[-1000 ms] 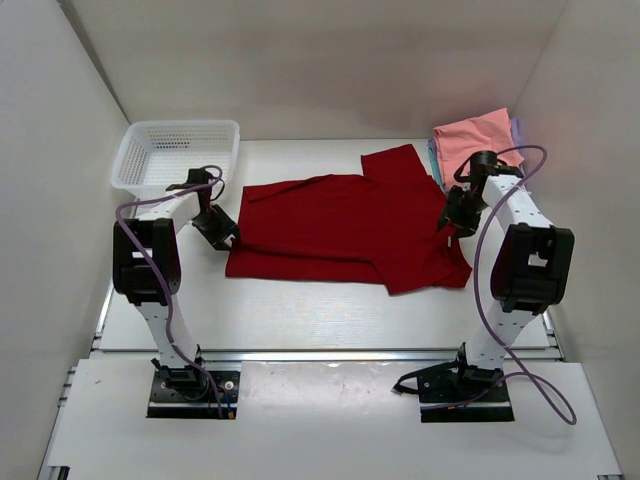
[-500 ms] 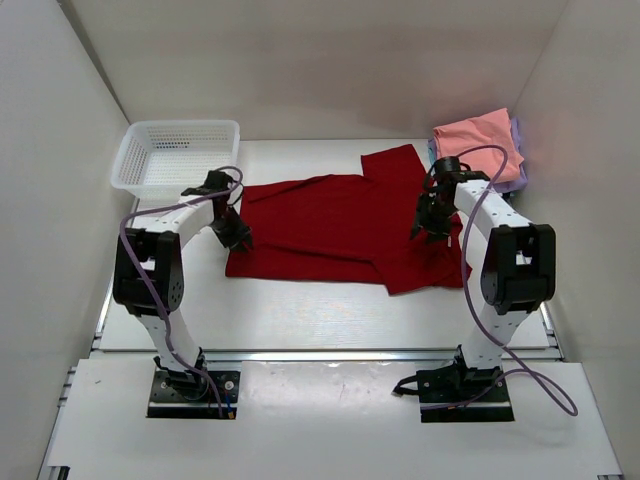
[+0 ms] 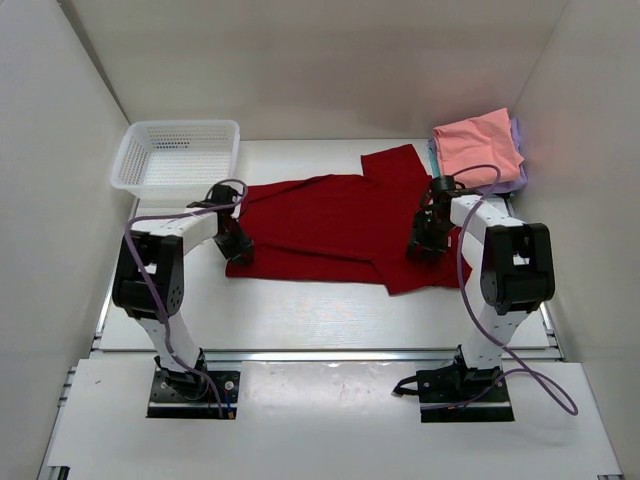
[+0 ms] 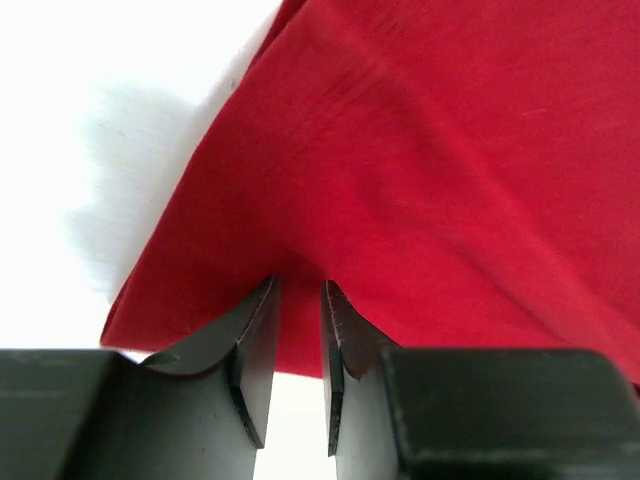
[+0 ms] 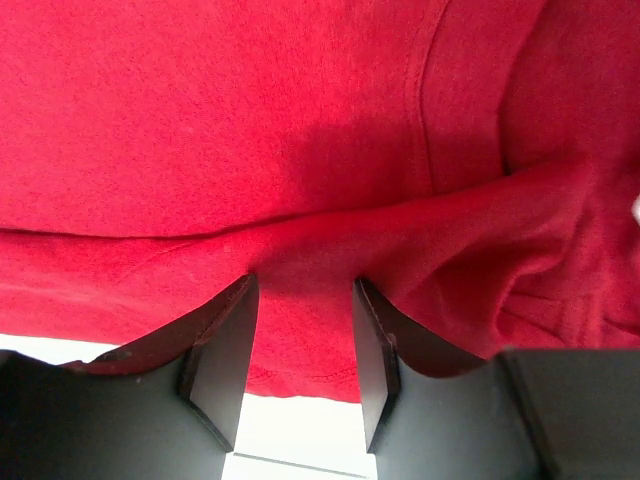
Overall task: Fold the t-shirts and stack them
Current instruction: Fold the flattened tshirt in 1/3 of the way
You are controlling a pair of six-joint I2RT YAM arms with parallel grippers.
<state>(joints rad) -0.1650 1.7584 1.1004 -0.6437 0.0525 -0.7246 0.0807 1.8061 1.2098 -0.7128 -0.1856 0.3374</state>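
While the dark red t-shirt [image 3: 345, 228] sprawls on our white table [image 3: 300, 310], our left gripper [image 4: 300, 330] closes in on its edge and our right gripper [image 5: 303, 345] gapes over a fold.

A robotics lab test cell is showing here, not a home. Plain white panel walls [image 3: 300, 60] are enclosing a white tabletop [image 3: 300, 310] on three sides. Two arms are standing bolted to black base plates [image 3: 190, 392] on an aluminium rail [image 3: 320, 355] at the near edge, with purple cables [image 3: 520, 350] looping along them. A white plastic mesh basket [image 3: 175, 155] is sitting as a prop.
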